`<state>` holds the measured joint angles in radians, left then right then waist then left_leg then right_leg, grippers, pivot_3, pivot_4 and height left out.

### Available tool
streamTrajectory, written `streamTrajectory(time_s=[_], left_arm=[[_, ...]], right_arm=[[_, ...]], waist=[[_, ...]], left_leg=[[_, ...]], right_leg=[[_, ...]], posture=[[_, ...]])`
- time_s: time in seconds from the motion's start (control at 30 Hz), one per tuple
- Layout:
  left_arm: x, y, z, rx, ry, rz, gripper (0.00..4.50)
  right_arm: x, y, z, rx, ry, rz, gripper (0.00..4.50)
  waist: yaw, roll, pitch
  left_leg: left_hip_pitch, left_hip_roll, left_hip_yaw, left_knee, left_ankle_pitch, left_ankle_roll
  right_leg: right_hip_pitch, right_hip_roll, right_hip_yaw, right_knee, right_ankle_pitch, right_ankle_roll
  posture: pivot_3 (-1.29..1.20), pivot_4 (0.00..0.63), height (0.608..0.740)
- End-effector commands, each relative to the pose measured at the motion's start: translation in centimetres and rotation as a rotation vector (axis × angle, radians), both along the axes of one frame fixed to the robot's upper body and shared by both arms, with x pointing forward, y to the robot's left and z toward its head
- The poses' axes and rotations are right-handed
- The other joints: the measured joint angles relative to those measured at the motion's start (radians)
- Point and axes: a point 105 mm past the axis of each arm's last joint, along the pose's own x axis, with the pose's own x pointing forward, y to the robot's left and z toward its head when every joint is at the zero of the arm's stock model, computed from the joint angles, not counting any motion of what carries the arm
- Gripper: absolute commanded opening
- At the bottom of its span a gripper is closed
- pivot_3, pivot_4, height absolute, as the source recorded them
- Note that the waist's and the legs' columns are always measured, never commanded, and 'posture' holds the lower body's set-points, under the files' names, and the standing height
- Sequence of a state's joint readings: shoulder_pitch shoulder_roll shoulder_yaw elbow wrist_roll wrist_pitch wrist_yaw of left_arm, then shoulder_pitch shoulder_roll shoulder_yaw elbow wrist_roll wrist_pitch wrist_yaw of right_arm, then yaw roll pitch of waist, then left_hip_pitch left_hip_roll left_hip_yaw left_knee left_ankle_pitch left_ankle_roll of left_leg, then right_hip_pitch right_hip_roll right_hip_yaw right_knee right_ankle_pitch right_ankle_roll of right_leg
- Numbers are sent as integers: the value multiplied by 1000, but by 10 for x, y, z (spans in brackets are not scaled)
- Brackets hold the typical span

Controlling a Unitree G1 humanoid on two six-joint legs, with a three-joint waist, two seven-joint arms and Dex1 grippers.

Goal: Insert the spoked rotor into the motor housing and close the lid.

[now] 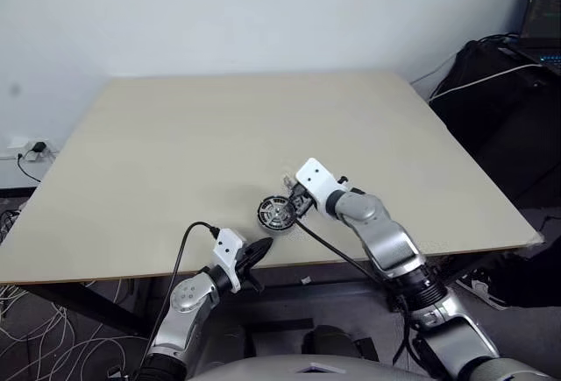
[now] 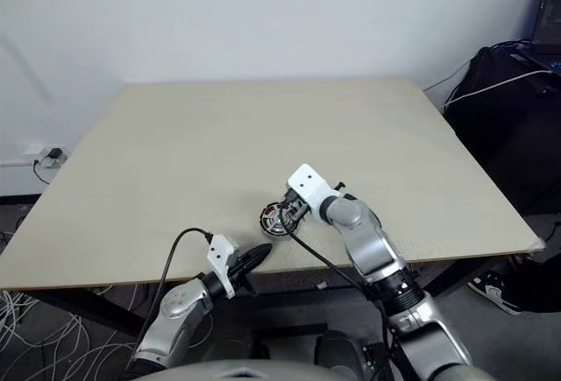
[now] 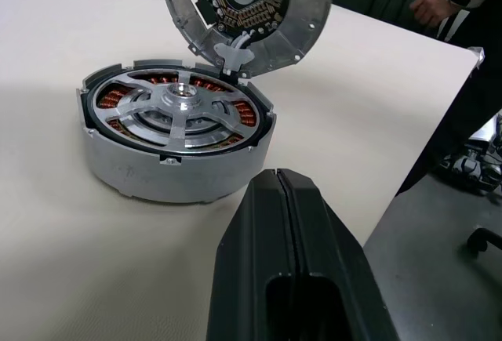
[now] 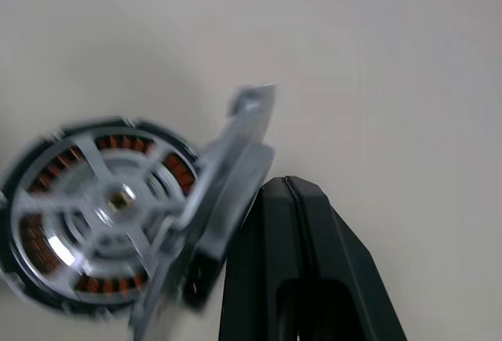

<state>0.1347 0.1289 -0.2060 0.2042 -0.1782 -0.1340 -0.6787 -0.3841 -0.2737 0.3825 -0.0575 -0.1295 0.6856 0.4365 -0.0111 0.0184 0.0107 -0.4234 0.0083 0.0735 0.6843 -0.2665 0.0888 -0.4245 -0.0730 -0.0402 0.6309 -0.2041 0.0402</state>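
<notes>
The flat silver spoked rotor point(image 3: 174, 110) sits inside the round copper-wound motor housing point(image 3: 176, 168) near the table's point(image 1: 219, 127) front edge, hinged lid point(image 3: 247, 12) raised. Right gripper point(image 4: 286, 192) — fingers together, empty — angles down against the lid; left gripper point(image 3: 278, 200) hovers level, closed.

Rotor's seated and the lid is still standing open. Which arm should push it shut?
Right, probably. The shut right gripper sits just behind the raised lid of the motor housing; the shut left gripper hangs short at the table's near edge.

We see even, soft indoor light with no glare on the table point(image 1: 263, 127). In the right wrist view the motor housing point(image 4: 102, 215) and lid point(image 4: 216, 200) smear with blur, worst toward 9 o'clock; the left wrist view stays crisp.
</notes>
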Motion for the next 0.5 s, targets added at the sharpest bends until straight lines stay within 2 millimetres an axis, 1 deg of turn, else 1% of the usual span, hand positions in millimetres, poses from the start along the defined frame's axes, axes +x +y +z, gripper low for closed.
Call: streamTrajectory(time_s=[0.03,0.2,0.27,0.4,0.5], left_arm=[[4,-1,8,-19,-28,2,0],[4,0,9,-20,-30,10,0],[4,0,9,-20,-30,10,0],[4,0,10,-20,-29,5,0],[4,0,10,-20,-27,1,0]], right_arm=[[3,13,2,18,-9,17,14],[-1,24,-12,47,46,7,14],[-2,26,-16,56,60,-3,14],[-3,29,-24,80,88,-34,14],[-4,30,-28,95,104,-49,14]], waist=[[1,0,0],[-1,0,0],[-1,0,0],[-2,0,0],[-3,0,0]], left_leg=[[0,0,0,0,0,0],[2,0,1,0,0,0],[4,0,1,0,-3,-5],[10,0,1,-1,-3,-5],[11,0,1,-1,-3,-5]], right_leg=[[0,0,0,0,0,0],[1,0,1,0,0,0],[3,0,1,0,0,0],[9,0,1,0,0,0],[10,-3,1,0,0,0]], posture=[[0,0,740],[0,0,740],[0,0,740],[0,0,740],[0,0,740]])
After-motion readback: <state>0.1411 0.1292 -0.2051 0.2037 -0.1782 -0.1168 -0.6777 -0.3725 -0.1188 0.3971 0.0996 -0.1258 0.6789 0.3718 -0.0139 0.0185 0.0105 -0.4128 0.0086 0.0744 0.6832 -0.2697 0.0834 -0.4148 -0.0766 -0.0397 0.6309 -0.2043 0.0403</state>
